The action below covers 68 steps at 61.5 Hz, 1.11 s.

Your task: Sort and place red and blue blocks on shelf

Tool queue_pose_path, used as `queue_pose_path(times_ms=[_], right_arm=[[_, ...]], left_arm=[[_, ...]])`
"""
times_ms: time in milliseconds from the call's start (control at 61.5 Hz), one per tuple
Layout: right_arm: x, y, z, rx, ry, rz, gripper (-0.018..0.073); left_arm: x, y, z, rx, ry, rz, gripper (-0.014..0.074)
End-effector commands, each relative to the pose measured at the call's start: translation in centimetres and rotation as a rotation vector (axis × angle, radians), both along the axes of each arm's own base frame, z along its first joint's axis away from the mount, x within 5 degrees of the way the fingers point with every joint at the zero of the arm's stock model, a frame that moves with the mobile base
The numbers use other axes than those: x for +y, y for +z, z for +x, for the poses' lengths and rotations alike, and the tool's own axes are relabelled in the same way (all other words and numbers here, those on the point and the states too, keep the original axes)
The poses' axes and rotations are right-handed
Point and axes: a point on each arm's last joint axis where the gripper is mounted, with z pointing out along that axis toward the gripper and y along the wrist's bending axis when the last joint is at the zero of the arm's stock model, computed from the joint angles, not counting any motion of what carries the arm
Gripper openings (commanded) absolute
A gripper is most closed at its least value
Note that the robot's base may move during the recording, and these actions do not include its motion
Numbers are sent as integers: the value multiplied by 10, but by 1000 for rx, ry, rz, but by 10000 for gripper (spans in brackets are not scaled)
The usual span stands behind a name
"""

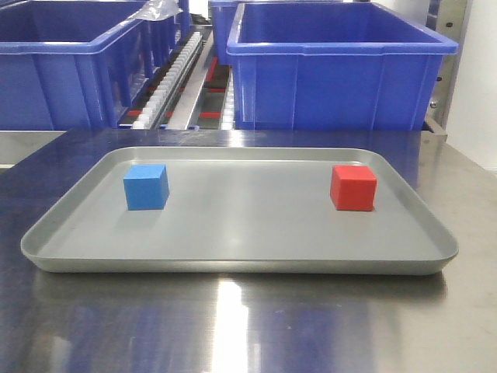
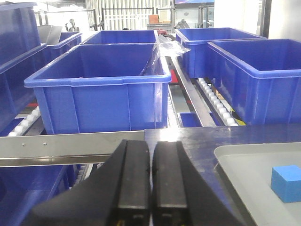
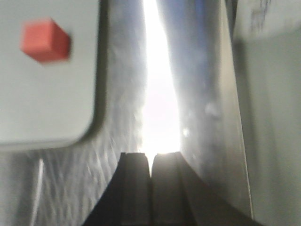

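We record: tray (image 1: 233, 264) on desk (image 1: 233, 330); one block (image 2: 287, 182) in it, ahead-right of left hand (image 2: 151, 147); other block (image 3: 45, 40) in it, ahead-left of right hand (image 3: 150, 159); shelf (image 2: 70, 141), bearing bins (image 2: 101, 101), ahead of left hand.

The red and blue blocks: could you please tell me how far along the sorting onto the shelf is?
Nothing is done yet: the blue block and red block both sit on the grey tray. Nothing is in hand: the left gripper and right gripper have jaws shut and empty. Left to do: place both on the shelf.
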Motion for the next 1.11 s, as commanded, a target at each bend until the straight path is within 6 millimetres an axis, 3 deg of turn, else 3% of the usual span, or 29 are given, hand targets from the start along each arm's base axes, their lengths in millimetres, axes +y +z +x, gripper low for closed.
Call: queue_pose_path(times_ms=[0, 114, 341, 390, 715, 1089], right_arm=[[2, 9, 19, 21, 41, -38, 61], [13, 9, 37, 104, 84, -41, 115], [44, 12, 75, 187, 111, -16, 582], [52, 13, 81, 205, 112, -3, 640], [109, 23, 134, 235, 240, -74, 627], [145, 15, 187, 264, 279, -124, 627]], left_arm=[[0, -7, 0, -55, -2, -5, 125], [0, -7, 0, -55, -2, -5, 125], [0, -7, 0, -55, -2, -5, 125], [0, -7, 0, -55, -2, -5, 125], [0, -7, 0, -55, -2, -5, 125], [0, -7, 0, -55, -2, -5, 125]])
